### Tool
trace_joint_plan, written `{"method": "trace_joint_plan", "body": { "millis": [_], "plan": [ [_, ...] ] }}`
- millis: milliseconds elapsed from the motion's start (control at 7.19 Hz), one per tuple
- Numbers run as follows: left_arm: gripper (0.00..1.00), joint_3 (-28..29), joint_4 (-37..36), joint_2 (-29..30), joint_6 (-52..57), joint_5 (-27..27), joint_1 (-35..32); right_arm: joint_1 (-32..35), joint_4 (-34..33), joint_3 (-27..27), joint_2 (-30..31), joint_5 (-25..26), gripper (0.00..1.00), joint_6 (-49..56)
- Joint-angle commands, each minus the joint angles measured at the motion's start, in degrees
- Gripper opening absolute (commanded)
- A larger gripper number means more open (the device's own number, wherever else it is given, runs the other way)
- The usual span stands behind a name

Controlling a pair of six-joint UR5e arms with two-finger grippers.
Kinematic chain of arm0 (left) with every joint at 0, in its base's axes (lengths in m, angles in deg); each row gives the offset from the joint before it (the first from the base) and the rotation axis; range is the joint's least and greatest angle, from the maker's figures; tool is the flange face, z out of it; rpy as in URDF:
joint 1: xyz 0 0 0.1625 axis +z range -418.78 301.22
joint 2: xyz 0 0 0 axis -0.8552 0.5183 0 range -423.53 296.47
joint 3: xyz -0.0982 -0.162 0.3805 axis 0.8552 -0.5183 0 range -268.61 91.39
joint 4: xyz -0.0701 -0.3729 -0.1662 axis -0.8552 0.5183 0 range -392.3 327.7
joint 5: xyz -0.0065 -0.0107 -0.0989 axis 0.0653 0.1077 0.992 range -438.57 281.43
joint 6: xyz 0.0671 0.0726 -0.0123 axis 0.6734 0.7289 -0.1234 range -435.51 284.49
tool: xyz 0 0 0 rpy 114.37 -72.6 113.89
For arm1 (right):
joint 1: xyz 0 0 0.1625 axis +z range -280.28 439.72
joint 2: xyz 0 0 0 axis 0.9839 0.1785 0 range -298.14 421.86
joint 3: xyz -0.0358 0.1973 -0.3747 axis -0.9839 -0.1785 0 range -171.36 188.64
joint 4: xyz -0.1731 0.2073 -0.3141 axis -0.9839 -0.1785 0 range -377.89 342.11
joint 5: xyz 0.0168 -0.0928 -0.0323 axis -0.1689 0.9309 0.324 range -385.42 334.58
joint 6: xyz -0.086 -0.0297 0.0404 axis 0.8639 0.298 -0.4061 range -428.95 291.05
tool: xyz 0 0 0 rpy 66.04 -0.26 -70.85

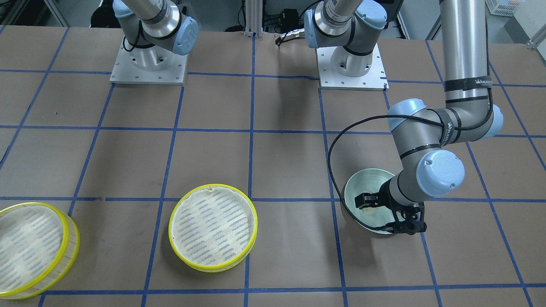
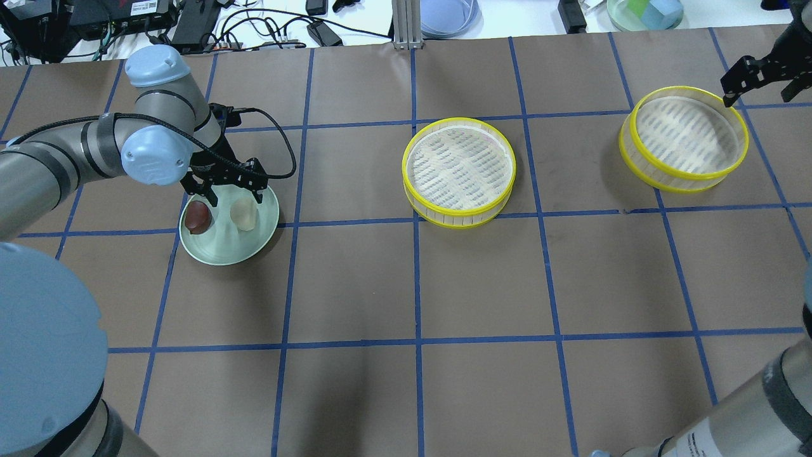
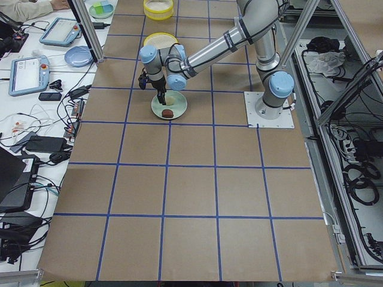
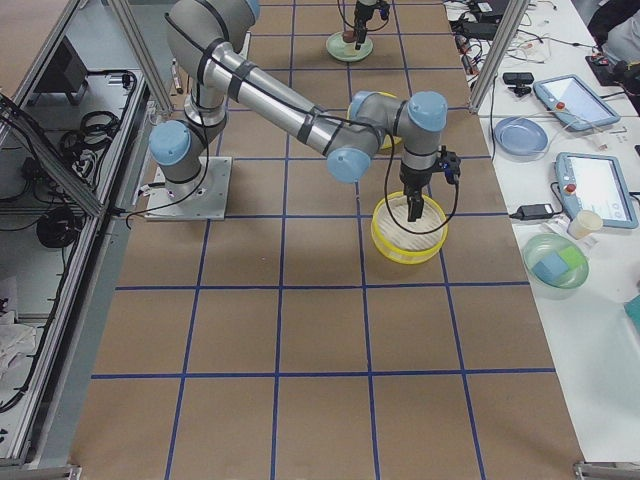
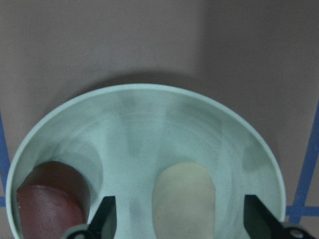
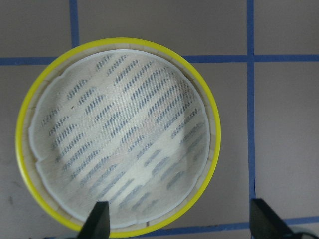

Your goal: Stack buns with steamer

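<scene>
- Left gripper (image 5: 180, 215), left wrist view: jaws spread, straddling the cream-white rounded bun (image 5: 183, 194) on the pale green round plate (image 5: 149, 99). The dark reddish-brown rounded bun (image 5: 50, 199) lies just beside.
- Right wrist view: right gripper (image 6: 182, 219), spread, hovers over a yellow-rimmed, mesh-lined round steamer tier (image 6: 119, 42).
- Overhead view: that tier and the 2nd tier (image 2: 458, 216) sit empty, well apart. Judged early: 2 buns unloaded, nothing stacked.

The left arm (image 2: 57, 158) stretches out with its elbow bent and its wrist turned down, the left end effector (image 2: 233, 198) pointing straight down, low over the surface (image 2: 482, 285), its two black fingers spread well apart. The right arm (image 4: 280, 100) reaches far out to its own side, forearm nearly level and wrist folded down. The right end effector (image 2: 759, 89) also aims downward, fingers parted wide, and hangs higher off the surface than the left.
</scene>
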Motion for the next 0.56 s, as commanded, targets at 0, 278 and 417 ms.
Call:
{"method": "trace_joint_plan", "body": {
  "millis": [0,278,417],
  "plan": [
    [0.00,0.2,0.1,1.6,0.1,-0.1,0.0,-1.3,-4.7,-1.0,-6.3,-0.2,0.99,4.4],
    [0.00,1.9,-0.7,1.1,-1.2,0.1,-0.1,-1.5,-8.3,-1.0,-8.7,0.1,0.89,7.2],
    [0.00,4.5,0.0,-0.2,-1.1,0.1,-0.1,-2.1,-8.4,-0.9,-9.3,-0.1,0.85,7.9]
  ]
}}
